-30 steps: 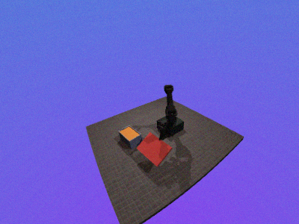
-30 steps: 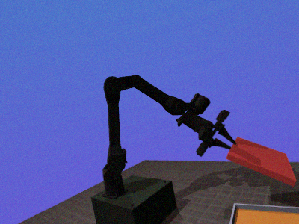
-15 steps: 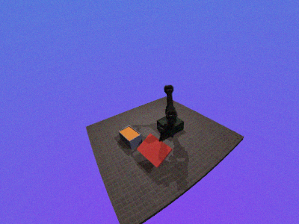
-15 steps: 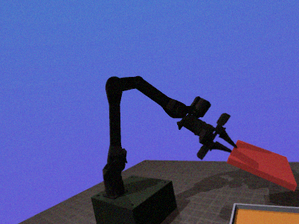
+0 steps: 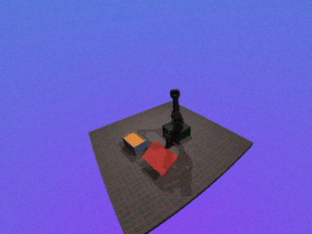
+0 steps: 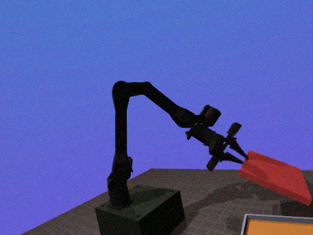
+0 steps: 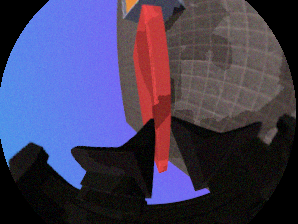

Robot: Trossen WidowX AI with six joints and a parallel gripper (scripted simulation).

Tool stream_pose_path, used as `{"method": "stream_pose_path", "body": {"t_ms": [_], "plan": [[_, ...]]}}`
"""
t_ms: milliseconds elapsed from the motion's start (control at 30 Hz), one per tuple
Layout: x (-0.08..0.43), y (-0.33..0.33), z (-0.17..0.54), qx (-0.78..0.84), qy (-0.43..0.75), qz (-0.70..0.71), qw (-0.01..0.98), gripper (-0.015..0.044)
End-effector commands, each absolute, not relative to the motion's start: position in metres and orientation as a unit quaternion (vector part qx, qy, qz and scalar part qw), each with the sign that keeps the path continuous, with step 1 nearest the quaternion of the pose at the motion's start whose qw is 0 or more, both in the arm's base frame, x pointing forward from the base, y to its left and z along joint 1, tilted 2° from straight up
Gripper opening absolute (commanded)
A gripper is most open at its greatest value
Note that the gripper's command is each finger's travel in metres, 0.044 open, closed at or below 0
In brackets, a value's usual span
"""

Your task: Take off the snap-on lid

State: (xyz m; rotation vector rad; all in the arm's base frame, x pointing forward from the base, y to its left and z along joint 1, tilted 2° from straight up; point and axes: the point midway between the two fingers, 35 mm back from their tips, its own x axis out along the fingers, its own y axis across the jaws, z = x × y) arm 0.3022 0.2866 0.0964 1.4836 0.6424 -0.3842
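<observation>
The red lid (image 5: 160, 157) (image 6: 278, 176) (image 7: 161, 75) is off the box and hangs in the air above the table. It is tilted, its far edge lower than the edge at the fingers, with its broad flat face upward. My gripper (image 6: 246, 160) (image 7: 161, 120) is shut on one edge of the lid. The storage box (image 5: 137, 149) (image 6: 274, 216) (image 7: 171, 8) is blue-grey, upright and open, with orange showing inside. In the top view it stands left of the lid; the exterior view cuts off most of it. The lid's underside is hidden.
The dark tiled table (image 5: 113, 168) (image 6: 59, 225) (image 7: 210, 85) carries the arm's dark base block (image 5: 183, 134) (image 6: 160, 204), which stands behind the lid in the top view. Shadows of the arm and lid fall on the table. The table's curved front edge shows in the top view.
</observation>
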Motion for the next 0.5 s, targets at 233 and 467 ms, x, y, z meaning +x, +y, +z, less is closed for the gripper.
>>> {"method": "stream_pose_path", "body": {"t_ms": [233, 467], "plan": [[0.303, 0.286, 0.088, 0.661, 0.281, -0.171, 0.674, 0.0], [0.304, 0.286, 0.082, 0.661, 0.281, -0.171, 0.674, 0.0]]}}
